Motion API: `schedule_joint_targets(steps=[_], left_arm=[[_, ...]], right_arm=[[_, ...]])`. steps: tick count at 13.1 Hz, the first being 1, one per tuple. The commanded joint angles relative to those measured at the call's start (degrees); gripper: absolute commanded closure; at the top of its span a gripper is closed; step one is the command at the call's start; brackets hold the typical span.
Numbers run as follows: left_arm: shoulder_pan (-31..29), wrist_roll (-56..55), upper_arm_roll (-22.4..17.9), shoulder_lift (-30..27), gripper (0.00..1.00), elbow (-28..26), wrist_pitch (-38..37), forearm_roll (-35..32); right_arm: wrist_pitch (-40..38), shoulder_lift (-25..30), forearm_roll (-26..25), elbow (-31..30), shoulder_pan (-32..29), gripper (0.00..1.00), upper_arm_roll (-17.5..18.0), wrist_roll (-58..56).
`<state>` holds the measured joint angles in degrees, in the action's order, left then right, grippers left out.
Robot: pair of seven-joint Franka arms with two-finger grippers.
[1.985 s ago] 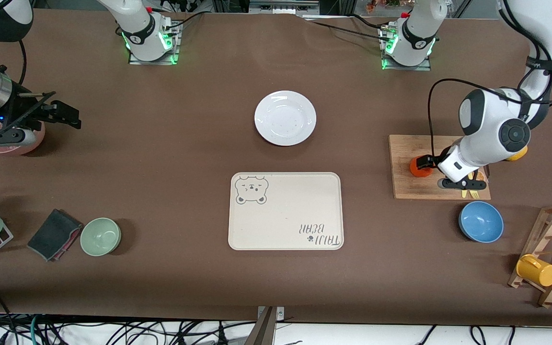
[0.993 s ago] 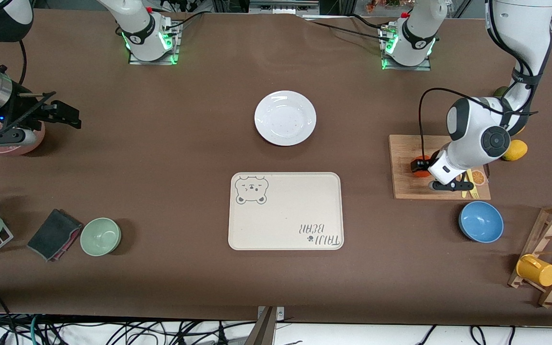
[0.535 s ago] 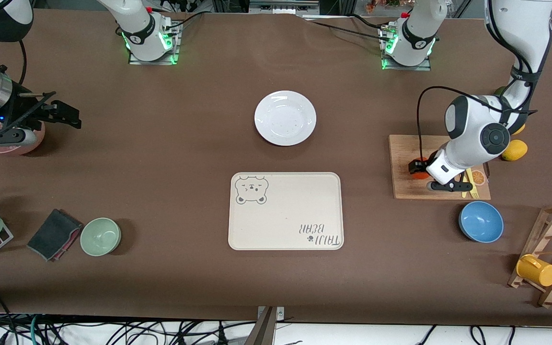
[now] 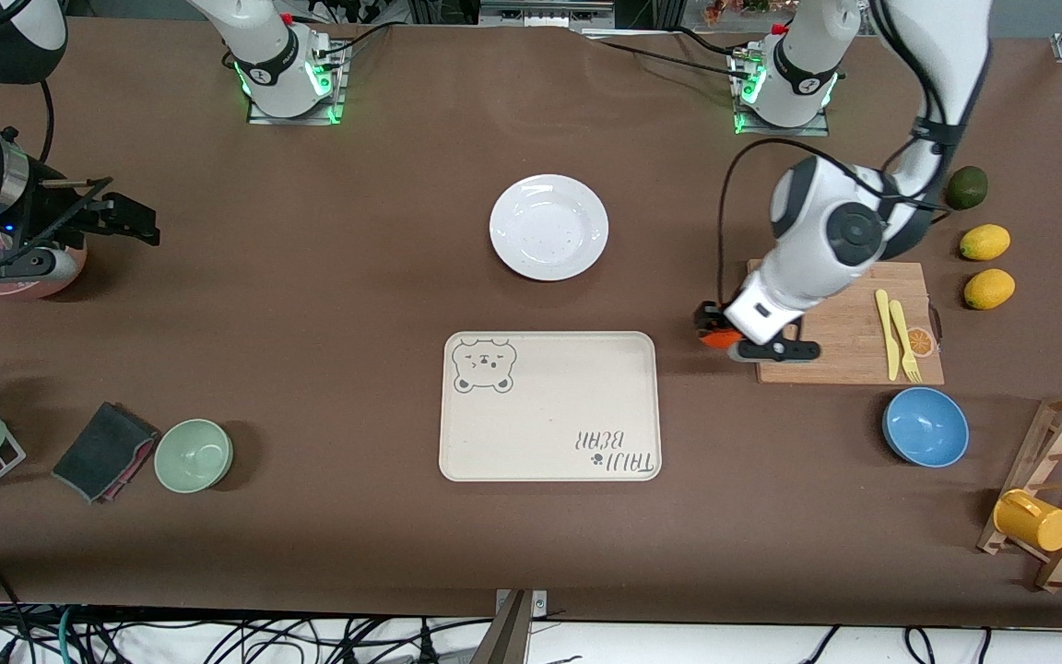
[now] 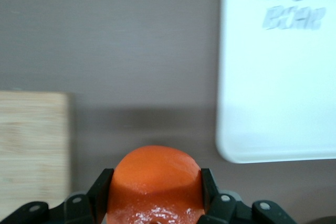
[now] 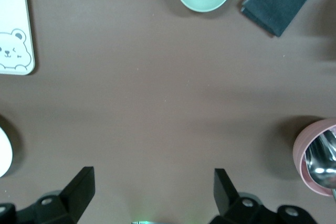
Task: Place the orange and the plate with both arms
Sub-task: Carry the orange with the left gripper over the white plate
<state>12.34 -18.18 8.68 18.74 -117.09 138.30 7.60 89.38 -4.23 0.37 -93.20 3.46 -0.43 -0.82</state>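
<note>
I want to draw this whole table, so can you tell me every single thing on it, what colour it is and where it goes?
orange: 1, orange-red, in the left gripper, over bare table between tray and board
plate: 1, white, table middle
tray: 1, cream, nearer the camera than the plate
cutting board: 1, wooden, toward the left arm's end
knife and fork: 2, yellow, on the board
lemons: 2, yellow, beside the board
blue bowl: 1, nearer the camera than the board
green bowl: 1, beside a dark cloth
yellow mug: 1, on a wooden rack
left gripper: shut on the orange
right gripper: open, waiting over a pink bowl
</note>
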Motion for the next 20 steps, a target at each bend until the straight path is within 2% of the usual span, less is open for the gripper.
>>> schedule_joint_targets(steps=[1, 6, 13, 15, 20], left_arm=[[3.4, -4.5, -0.7, 3.8, 1.00, 4.5, 0.2, 1.5], [4.3, -6.0, -0.6, 3.6, 1.00, 4.4, 0.3, 3.6], [15.2, -22.8, 3.1, -0.4, 1.00, -0.2, -0.4, 5.2], [18.1, -28.2, 4.7, -0.3, 1.00, -0.7, -0.3, 5.2], [25.8, -34.5, 4.9, 2.3, 1.00, -1.7, 1.2, 5.2]], right_arm=[[-1.0, 0.5, 0.9, -0.4, 0.3, 0.00, 0.3, -0.1], [-2.7, 0.4, 1.1, -0.4, 0.1, 0.00, 0.0, -0.7], [-2.9, 0.4, 1.1, -0.4, 0.1, 0.00, 0.1, -0.9], [-2.9, 0.4, 1.1, -0.4, 0.1, 0.00, 0.1, -0.9], [-2.8, 0.4, 1.0, -0.4, 0.1, 0.00, 0.2, -0.9]])
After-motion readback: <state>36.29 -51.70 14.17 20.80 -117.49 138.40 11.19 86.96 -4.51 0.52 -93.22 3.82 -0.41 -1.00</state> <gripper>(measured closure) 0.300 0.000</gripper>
